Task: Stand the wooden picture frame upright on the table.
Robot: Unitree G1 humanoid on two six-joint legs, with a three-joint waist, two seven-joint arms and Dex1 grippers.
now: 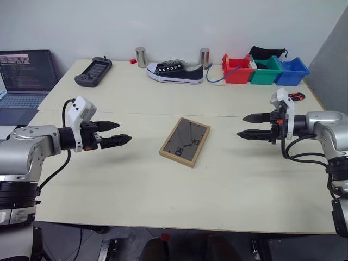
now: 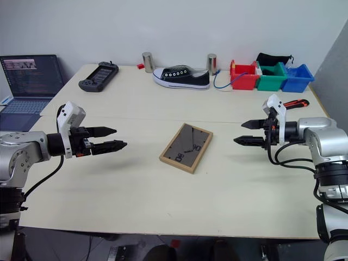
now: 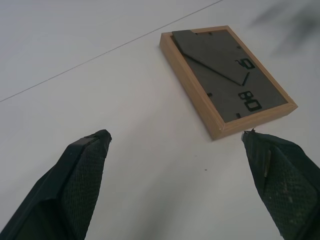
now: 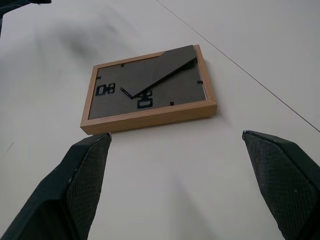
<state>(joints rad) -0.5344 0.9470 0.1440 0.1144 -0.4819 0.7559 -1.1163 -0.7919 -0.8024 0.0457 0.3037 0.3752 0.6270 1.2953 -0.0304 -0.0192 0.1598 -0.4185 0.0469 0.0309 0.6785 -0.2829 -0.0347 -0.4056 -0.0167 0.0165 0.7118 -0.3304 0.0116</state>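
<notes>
The wooden picture frame (image 1: 185, 141) lies flat, face down, at the middle of the pale cream table (image 1: 136, 185). Its dark back with the folded stand and clips faces up, as the wrist views show (image 3: 225, 75) (image 4: 147, 87). My left gripper (image 1: 120, 132) hovers above the table to the frame's left, open and empty, pointing toward it. My right gripper (image 1: 243, 125) hovers on the frame's right side, also open and empty, pointing at it. Neither touches the frame.
Along the table's far edge sit a black handheld device (image 1: 93, 70), two metal cylinders (image 1: 141, 56), a black-and-white sneaker (image 1: 175, 71), and red, green and blue bins (image 1: 265, 69). A laptop (image 1: 24, 79) stands off the table's left. A seam (image 1: 136, 113) crosses the tabletop.
</notes>
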